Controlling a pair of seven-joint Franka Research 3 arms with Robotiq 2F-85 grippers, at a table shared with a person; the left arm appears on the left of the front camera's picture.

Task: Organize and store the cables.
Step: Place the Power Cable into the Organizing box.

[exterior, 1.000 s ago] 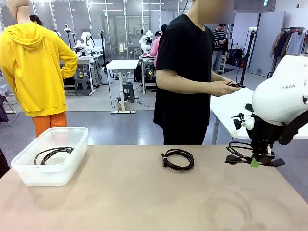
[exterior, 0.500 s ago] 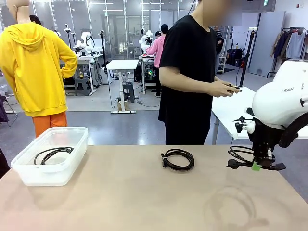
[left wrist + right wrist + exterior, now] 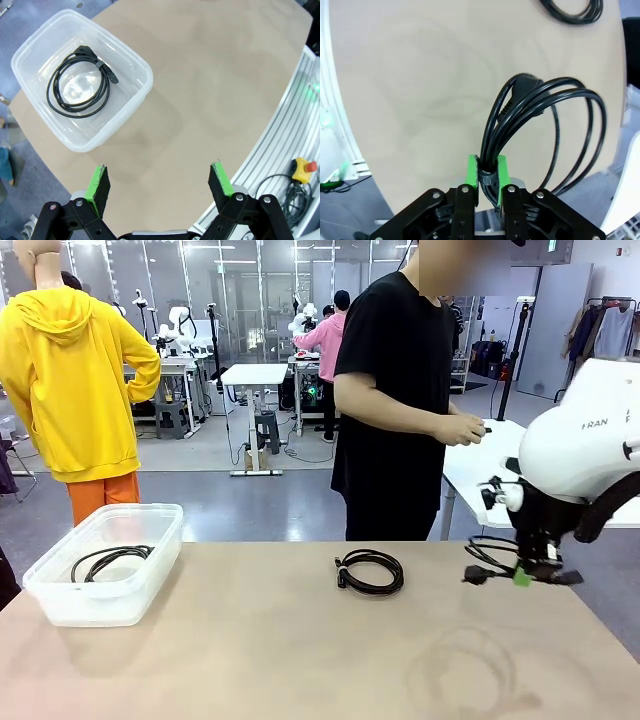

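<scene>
Cables: held coil (image 3: 495, 125) hangs clamped in my right gripper (image 3: 487, 165) over the right of the table (image 3: 250, 640), middle coil (image 3: 343, 575) lies mid-table, stored coil (image 3: 101, 65) in the tub (image 3: 131, 112). Left gripper (image 3: 160, 182) gapes empty. Dangling loops are well clear of the tub's rim.

Right arm (image 3: 590, 440) is showing a glossy white rounded shell carrying grey "FRAN" lettering. It is running into a black wrist section with a small white round cap and thin black wiring on the side. Right gripper (image 3: 487, 172) is showing black linkage fingers, bright green pads and silver pivot screws at the joints. Left gripper (image 3: 161, 180) is showing the same build: matte black links, silver screw heads, and green pads (image 3: 96, 181) looking scuffed along the edges. Person (image 3: 395, 390) is wearing a plain black short-sleeved T-shirt, with the sleeves ending above the elbow.
</scene>
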